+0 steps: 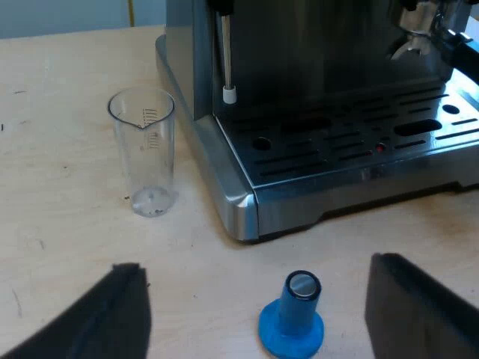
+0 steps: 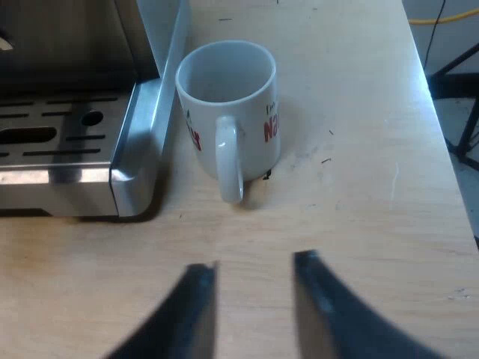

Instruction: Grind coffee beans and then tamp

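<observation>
A blue tamper point(image 1: 292, 315) with a silver top stands upright on the wooden table, between the wide-apart fingers of my open left gripper point(image 1: 258, 310). Beyond it is the espresso machine point(image 1: 314, 142) with its slotted drip tray and a steam wand point(image 1: 227, 52). The metal holder point(image 1: 419, 34) sits up at the machine's front. My right gripper point(image 2: 254, 284) is open over bare wood, short of a white mug point(image 2: 228, 112) whose handle points toward it. The mug stands beside the machine's corner point(image 2: 135, 179).
An empty clear measuring glass point(image 1: 144, 149) stands on the table beside the machine's corner. The table's edge point(image 2: 441, 120) runs past the mug, with floor, a yellow cable and a dark stand beyond it.
</observation>
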{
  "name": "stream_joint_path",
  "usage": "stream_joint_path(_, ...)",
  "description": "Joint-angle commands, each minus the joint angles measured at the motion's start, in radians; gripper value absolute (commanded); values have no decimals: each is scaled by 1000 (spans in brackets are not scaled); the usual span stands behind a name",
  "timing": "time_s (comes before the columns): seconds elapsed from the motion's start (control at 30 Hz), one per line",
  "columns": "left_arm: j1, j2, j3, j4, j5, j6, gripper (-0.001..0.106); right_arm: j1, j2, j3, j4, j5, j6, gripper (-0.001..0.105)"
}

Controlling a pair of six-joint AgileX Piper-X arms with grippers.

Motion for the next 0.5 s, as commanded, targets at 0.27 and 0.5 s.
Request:
stream_joint_path(0.27, -64, -1, -77, -4, 8, -11, 65, 2, 100, -78, -5, -106, -16, 59)
stream_joint_path(0.5, -134, 120, -145, -42, 10, -10, 65, 78, 194, -173, -5, -130, -39, 59)
